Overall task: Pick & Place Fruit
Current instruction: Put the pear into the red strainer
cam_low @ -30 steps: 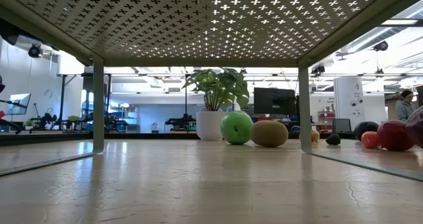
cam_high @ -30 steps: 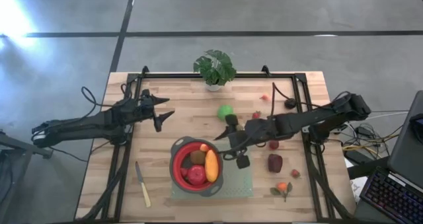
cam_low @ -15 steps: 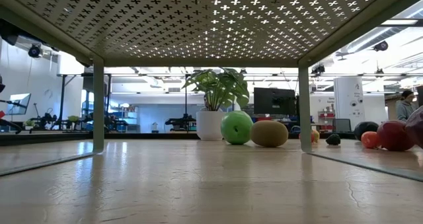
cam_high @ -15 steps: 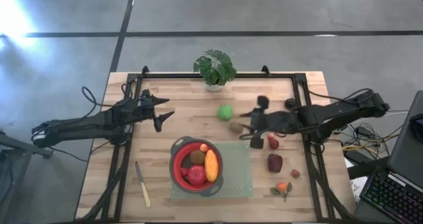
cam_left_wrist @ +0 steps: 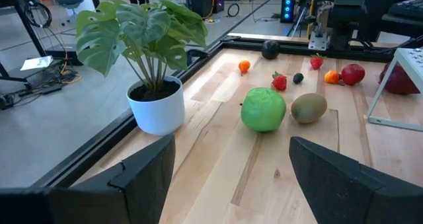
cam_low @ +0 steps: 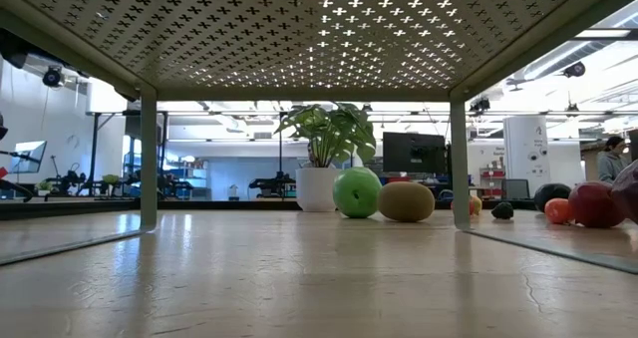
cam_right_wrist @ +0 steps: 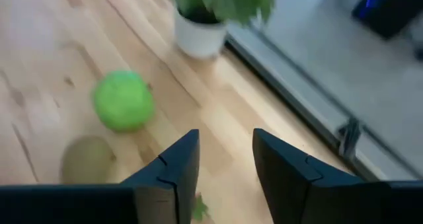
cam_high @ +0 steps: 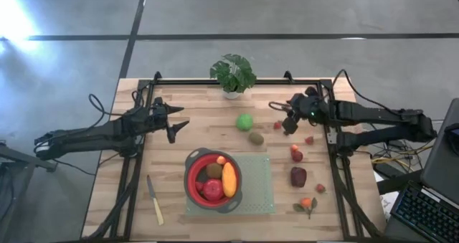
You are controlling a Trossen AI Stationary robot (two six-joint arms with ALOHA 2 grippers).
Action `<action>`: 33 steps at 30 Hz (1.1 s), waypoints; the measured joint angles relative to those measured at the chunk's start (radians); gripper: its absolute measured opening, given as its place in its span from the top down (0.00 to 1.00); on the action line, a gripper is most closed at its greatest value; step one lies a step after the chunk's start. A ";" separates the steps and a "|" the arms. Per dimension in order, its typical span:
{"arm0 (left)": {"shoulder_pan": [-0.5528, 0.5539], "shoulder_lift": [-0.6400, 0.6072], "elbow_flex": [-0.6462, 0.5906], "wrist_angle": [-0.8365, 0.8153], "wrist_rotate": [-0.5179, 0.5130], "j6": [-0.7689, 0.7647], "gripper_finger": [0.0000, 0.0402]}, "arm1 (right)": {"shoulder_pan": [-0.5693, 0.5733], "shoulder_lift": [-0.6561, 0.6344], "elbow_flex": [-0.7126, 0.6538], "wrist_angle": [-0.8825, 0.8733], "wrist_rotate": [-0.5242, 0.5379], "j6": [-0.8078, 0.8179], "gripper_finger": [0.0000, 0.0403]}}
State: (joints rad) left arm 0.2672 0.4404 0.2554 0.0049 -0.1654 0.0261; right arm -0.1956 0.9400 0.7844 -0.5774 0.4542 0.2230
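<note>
1. Right tool [cam_high: 287, 122]: hovers above the far right part of the table [cam_high: 201, 121], its fingers a little apart with nothing between them.
2. Left tool [cam_high: 174, 123]: waits over the left half of the table, fingers well apart and empty.
3. Red bowl [cam_high: 192, 180]: stands on the green mat [cam_high: 258, 189] at the near middle. It already holds a red apple [cam_high: 212, 190], an orange elongated piece [cam_high: 229, 179] and a brown kiwi [cam_high: 214, 170].
4. Fruit not yet placed: the green ball [cam_high: 245, 121] and a second kiwi [cam_high: 256, 137] lie just beside each other near the table's centre. A small red strawberry [cam_high: 277, 125] lies just beside the right tool. Small red pieces [cam_high: 296, 154], a dark-red lump [cam_high: 298, 176] and tiny orange ones [cam_high: 306, 202] lie along the right side.
5. Deciding relation: the green ball and loose kiwi lie toward the centre from the right tool, between it and the bowl. The right arm is nearer to all loose fruit than the left.
6. The potted plant [cam_high: 233, 74] and knife [cam_high: 155, 201] are not fruit.
</note>
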 joint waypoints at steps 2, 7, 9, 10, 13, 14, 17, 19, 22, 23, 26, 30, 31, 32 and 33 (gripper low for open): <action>0.000 0.000 0.000 0.000 0.000 0.000 0.25 | -0.066 0.017 -0.010 0.001 -0.043 0.006 0.62; 0.000 0.000 0.000 0.000 0.000 0.000 0.25 | -0.208 0.087 -0.012 0.001 -0.097 0.026 0.55; 0.000 0.000 0.000 0.000 0.000 0.000 0.25 | -0.254 0.121 -0.012 0.000 -0.117 0.045 0.53; 0.000 0.000 0.000 0.000 0.000 0.000 0.25 | -0.275 0.140 -0.012 0.000 -0.127 0.046 0.52; 0.000 0.000 0.000 0.000 0.000 0.000 0.25 | -0.322 0.201 -0.012 0.000 -0.148 0.052 0.50; 0.000 0.000 0.000 0.000 0.000 0.000 0.25 | -0.335 0.222 -0.012 0.000 -0.150 0.057 0.49; 0.000 0.000 0.000 0.000 0.000 0.000 0.25 | -0.367 0.283 -0.012 0.000 -0.150 0.068 0.48; 0.000 0.000 0.000 0.000 0.000 0.000 0.25 | -0.386 0.321 -0.012 0.005 -0.149 0.083 0.47; 0.000 0.000 0.000 0.000 0.000 0.000 0.25 | -0.416 0.373 -0.011 0.008 -0.149 0.108 0.46; 0.000 0.000 0.000 0.001 0.000 0.000 0.25 | -0.427 0.389 -0.011 0.010 -0.149 0.115 0.46; 0.000 0.000 0.000 0.001 0.000 0.000 0.25 | -0.454 0.429 -0.011 0.017 -0.149 0.118 0.45; 0.000 0.000 0.000 0.001 0.000 0.000 0.25 | -0.478 0.475 -0.010 0.040 -0.149 0.118 0.46; 0.000 0.000 0.000 0.001 0.000 0.000 0.25 | -0.482 0.484 -0.010 0.048 -0.149 0.118 0.46; 0.000 0.000 0.000 0.001 0.000 0.000 0.25 | -0.484 0.492 -0.010 0.051 -0.149 0.118 0.47; 0.000 0.000 0.000 0.001 0.000 0.000 0.25 | -0.484 0.500 -0.010 0.053 -0.149 0.118 0.47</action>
State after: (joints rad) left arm 0.2672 0.4404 0.2554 0.0055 -0.1654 0.0261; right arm -0.6800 1.4403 0.7742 -0.5249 0.3050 0.3406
